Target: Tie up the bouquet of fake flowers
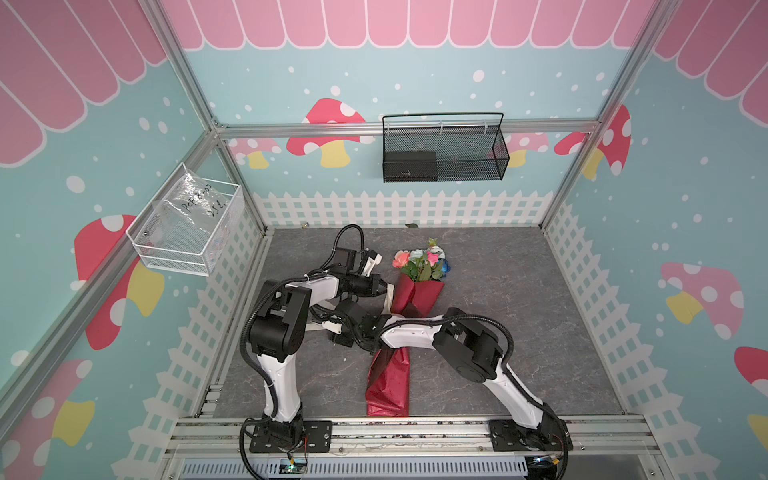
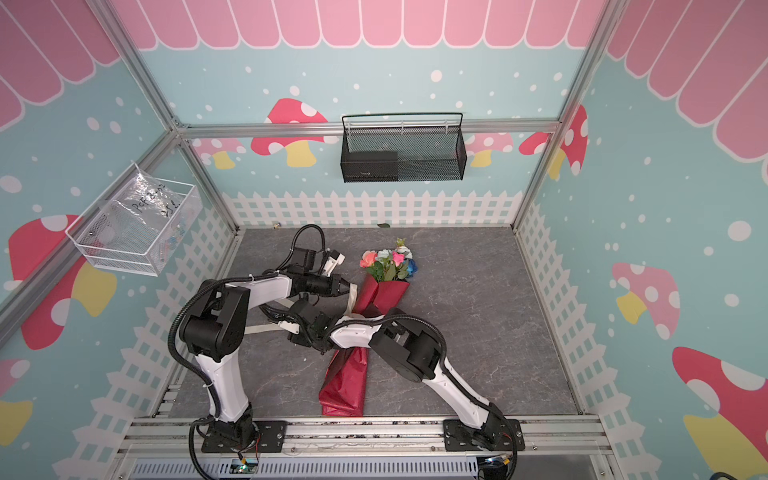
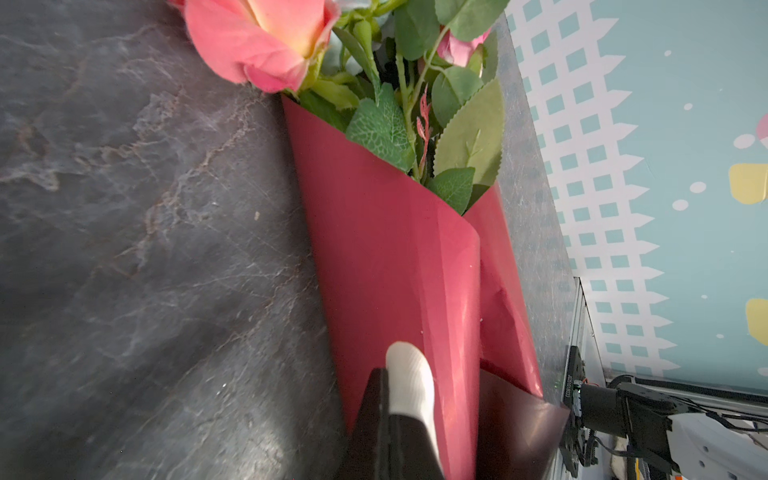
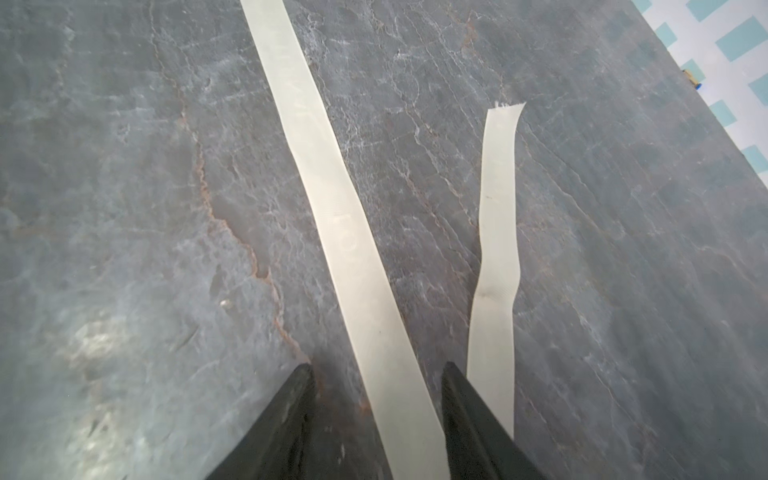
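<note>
The bouquet of fake flowers [image 1: 419,266] [image 2: 386,266] lies mid-table in shiny red wrapping paper [image 3: 386,257], blooms toward the back wall, with the salmon rose [image 3: 257,37] nearest my left wrist camera. My left gripper [image 1: 390,286] [image 3: 395,370] sits against the wrap's left side, shut on a fold of the cream ribbon [image 3: 409,374]. From there the ribbon [image 1: 387,301] hangs down toward the wrap's narrow middle. My right gripper [image 4: 376,368] reaches across left of the bouquet, low over the table and open. One ribbon strip [image 4: 332,208] runs between its fingers and a loose end [image 4: 498,232] lies beside it.
A black mesh basket [image 1: 444,153] hangs on the back wall and a white wire basket [image 1: 187,224] holding a plastic bag on the left wall. The right forearm [image 1: 411,332] crosses over the bouquet's middle. An aluminium rail [image 1: 395,432] bounds the front.
</note>
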You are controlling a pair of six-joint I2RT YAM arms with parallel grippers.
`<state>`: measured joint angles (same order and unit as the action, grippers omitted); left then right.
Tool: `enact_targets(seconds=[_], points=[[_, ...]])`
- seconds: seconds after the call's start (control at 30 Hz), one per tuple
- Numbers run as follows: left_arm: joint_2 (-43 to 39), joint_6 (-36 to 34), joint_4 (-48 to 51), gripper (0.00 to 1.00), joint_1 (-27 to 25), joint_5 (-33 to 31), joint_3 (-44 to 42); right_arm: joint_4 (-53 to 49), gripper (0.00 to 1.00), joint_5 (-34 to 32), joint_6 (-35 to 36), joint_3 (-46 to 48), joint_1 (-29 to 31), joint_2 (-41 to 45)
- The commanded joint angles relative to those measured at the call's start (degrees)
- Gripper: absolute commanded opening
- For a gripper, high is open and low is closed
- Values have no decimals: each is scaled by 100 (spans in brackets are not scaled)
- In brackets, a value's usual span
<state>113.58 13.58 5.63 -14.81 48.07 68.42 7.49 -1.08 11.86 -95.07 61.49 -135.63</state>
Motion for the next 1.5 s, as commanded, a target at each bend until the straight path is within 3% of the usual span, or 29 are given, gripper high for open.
enact_targets(seconds=[0.0, 0.23, 0.43, 0.63, 0.8, 0.87, 1.13, 1.3, 1.47], points=[[122, 48, 35, 0, -24, 120, 51, -343, 51, 45, -31, -302, -62, -271], [134, 38, 18, 0, -79, 120, 77, -824, 55, 136, -113, -932, -134, -627], [144, 48, -7, 0, -102, 92, 40, -1797, 52, 691, -426, -1458, -237, -950], [101, 39, -60, 0, -119, 76, 3, -2687, 46, 936, -681, -1500, -278, -1076], [111, 48, -72, 0, -128, 67, -4, -3144, 27, 910, -1085, -1464, -375, -1082], [95, 48, -75, 0, -135, 46, -37, -3176, 17, 796, -1248, -1332, -401, -959], [-370, -5, -355, 0, -162, -315, -523, -3008, 4, 321, -1778, -482, -407, -150], [-933, 141, -1011, 0, -217, -668, -1165, -2320, 4, 576, -2058, 606, -401, 875], [-1452, 334, -1576, 0, -312, -1113, -1826, -1744, 14, 857, -2314, 1595, -401, 1897]])
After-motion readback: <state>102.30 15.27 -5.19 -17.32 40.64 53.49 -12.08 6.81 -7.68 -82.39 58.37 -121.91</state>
